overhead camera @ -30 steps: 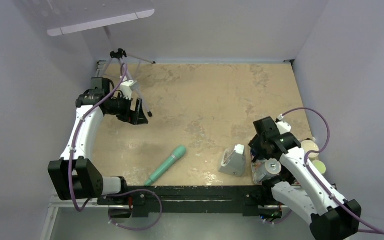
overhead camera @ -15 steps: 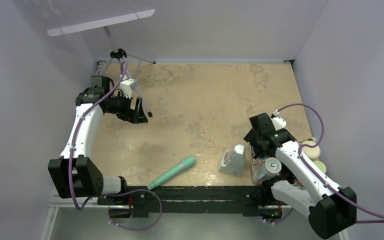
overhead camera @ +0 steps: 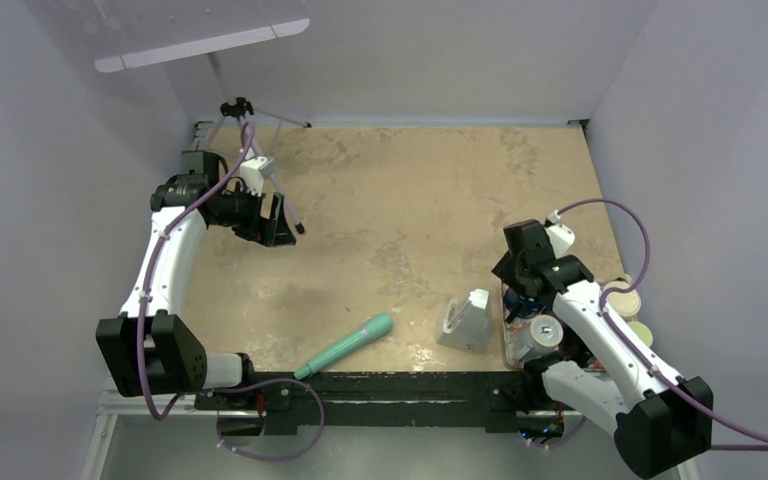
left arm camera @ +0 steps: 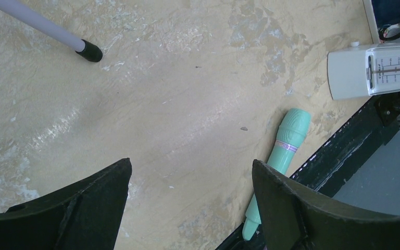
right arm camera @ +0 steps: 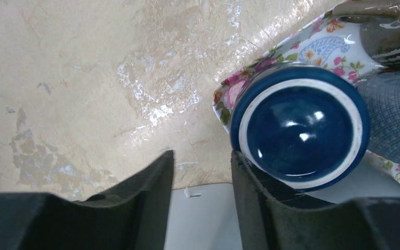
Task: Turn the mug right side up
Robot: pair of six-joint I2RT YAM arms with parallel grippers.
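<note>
The mug (right arm camera: 299, 127) stands upside down, its dark blue base with a white ring facing up, on a floral tray (right arm camera: 312, 47). My right gripper (right arm camera: 202, 156) is open with a narrow gap and empty; its right finger (right arm camera: 260, 198) is just left of the mug, close against its side. In the top view the right gripper (overhead camera: 518, 296) hovers over the tray's far end and hides most of the mug. My left gripper (left arm camera: 190, 172) is open and empty, far off at the table's left (overhead camera: 278, 222).
A white metronome (overhead camera: 467, 320) lies left of the tray (overhead camera: 508, 350). A grey mug (overhead camera: 540, 335) sits on the tray. A teal handheld thing (overhead camera: 345, 345) lies near the front edge. A tripod (overhead camera: 250, 120) stands at the back left. Round discs (overhead camera: 628, 300) lie at the right.
The right wrist has moved away from the front edge, over the tray. The teal thing has shifted to the right. The left arm has barely moved.
</note>
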